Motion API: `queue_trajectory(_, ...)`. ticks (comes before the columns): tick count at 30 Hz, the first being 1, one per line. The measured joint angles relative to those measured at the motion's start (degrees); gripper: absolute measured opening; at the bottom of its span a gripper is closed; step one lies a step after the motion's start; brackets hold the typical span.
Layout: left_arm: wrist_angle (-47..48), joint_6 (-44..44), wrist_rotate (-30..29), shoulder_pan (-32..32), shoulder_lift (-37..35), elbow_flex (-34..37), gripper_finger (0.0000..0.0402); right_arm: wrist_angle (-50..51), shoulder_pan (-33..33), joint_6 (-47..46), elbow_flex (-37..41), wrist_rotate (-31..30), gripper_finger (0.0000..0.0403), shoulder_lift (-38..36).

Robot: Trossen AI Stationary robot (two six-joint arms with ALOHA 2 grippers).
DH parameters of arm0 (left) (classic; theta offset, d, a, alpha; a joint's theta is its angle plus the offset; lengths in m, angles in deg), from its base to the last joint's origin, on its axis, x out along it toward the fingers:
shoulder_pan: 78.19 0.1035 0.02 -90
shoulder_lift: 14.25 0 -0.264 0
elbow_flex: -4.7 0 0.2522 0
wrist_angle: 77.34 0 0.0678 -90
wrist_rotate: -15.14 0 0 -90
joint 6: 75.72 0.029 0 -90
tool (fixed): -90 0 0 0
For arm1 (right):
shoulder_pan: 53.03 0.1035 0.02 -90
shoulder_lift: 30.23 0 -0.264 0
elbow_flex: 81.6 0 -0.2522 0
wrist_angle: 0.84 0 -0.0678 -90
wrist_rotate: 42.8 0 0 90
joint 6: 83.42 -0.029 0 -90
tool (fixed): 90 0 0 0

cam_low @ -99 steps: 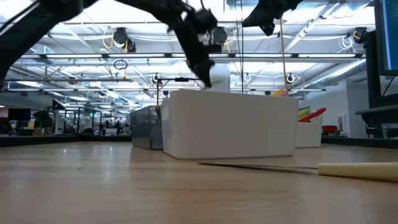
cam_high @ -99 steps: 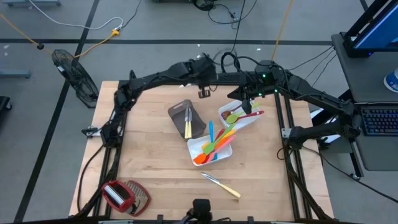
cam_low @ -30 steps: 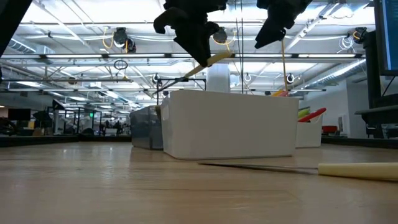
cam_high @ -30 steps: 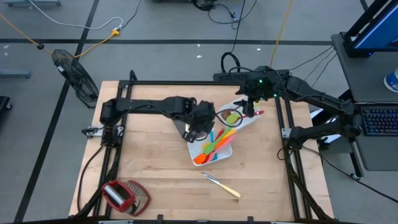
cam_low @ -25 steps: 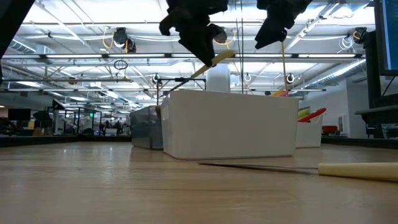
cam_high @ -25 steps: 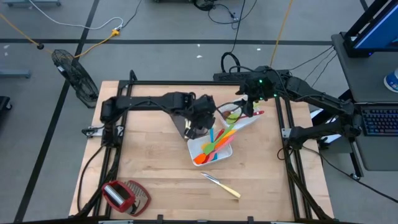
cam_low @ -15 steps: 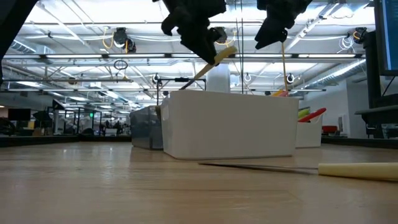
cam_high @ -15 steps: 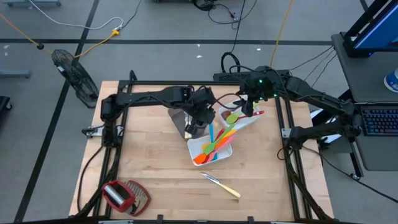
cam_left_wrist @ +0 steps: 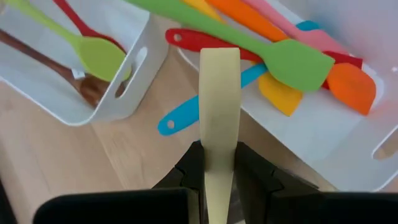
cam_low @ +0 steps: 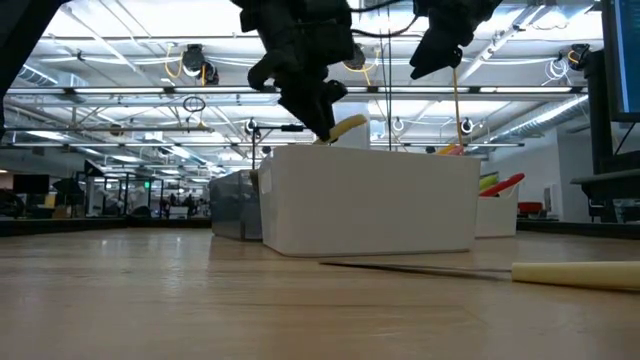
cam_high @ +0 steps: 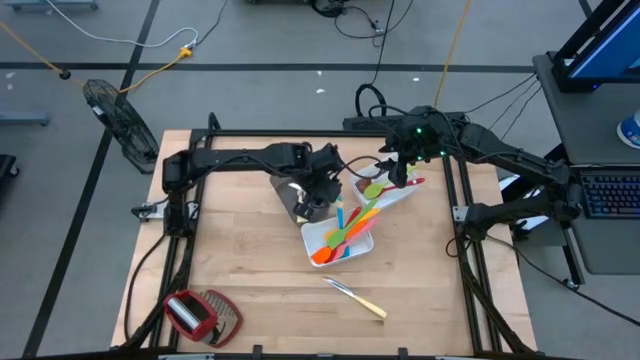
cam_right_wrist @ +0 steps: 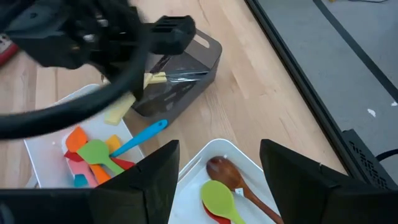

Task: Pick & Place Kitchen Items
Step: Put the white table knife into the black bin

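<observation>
Pale cream plastic marks the handle of the table knife [cam_left_wrist: 219, 118] that the left gripper [cam_left_wrist: 217, 163] holds, its 2 fingers [cam_left_wrist: 188, 167] nearly shut on that handle. In the high view the left gripper [cam_high: 318, 192] hangs at the edge of the dark grey tray [cam_high: 290, 196], just beside the near white tray [cam_high: 322, 232]. The low view shows the handle end [cam_low: 347, 126] poking out above the white tray's wall [cam_low: 370, 202], not resting on anything.

Below the held knife, a green spatula [cam_left_wrist: 249, 43], an orange spatula [cam_left_wrist: 339, 84], a pink spatula [cam_left_wrist: 311, 36], a red utensil [cam_left_wrist: 205, 41] and a yellow utensil [cam_left_wrist: 280, 96] lie piled in the near white tray, and a blue spoon [cam_left_wrist: 186, 115] sticks out over its rim onto the wood.

The right gripper [cam_right_wrist: 217, 171] hovers with its fingers spread wide and nothing between them, over the far white tray [cam_right_wrist: 245, 158], which holds a wooden spoon [cam_right_wrist: 233, 177], a green spoon [cam_right_wrist: 221, 196] and a red utensil [cam_right_wrist: 217, 214].

1 more pale-handled knife [cam_high: 356, 298] lies alone on the table [cam_high: 240, 270], well apart from the trays. A red wire-mesh tool [cam_high: 200, 313] sits at the near left corner.
</observation>
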Motion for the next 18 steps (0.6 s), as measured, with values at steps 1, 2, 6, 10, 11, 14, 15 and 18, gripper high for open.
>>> queue_trajectory(1, -0.1, -0.2, 0.7, 0.4, 0.0, 0.4, 0.0051, 0.0, 0.0, 0.0, 0.0, 0.0, 0.0218, 0.0)
queue_trajectory(2, -0.1, -0.3, 1.1, 0.7, 0.0, 0.8, 0.0051, 0.0, 0.0, -0.3, 0.0, 0.0, 0.0218, 0.0)
queue_trajectory(6, -0.2, 0.0, 1.7, 1.8, -0.8, 3.4, 0.0051, 0.0, 0.0, -2.9, 0.0, 0.0, 0.0218, 0.0)
queue_trajectory(10, -2.1, 0.4, 2.9, 2.3, -2.6, 6.9, 0.0051, 0.1, 0.0, -3.4, 0.0, 0.1, 0.0220, 0.0)
queue_trajectory(11, -3.3, 0.8, 3.0, 2.3, -3.0, 8.0, 0.0051, 0.1, 0.0, -3.4, 0.0, 0.1, 0.0219, 0.0)
queue_trajectory(14, -6.0, 1.9, 3.0, 2.2, -4.2, 9.7, 0.0051, 0.1, 0.0, -3.7, 0.0, 0.2, 0.0218, 0.0)
queue_trajectory(15, -5.9, 2.3, 3.1, 2.2, -4.5, 9.9, 0.0051, 0.1, 0.0, -4.2, 0.0, 0.2, 0.0218, 0.0)
queue_trajectory(18, -5.5, 2.3, 3.1, 2.3, -4.5, 10.1, 0.0051, 0.1, 0.0, -4.7, 0.0, 0.2, 0.0219, 0.0)
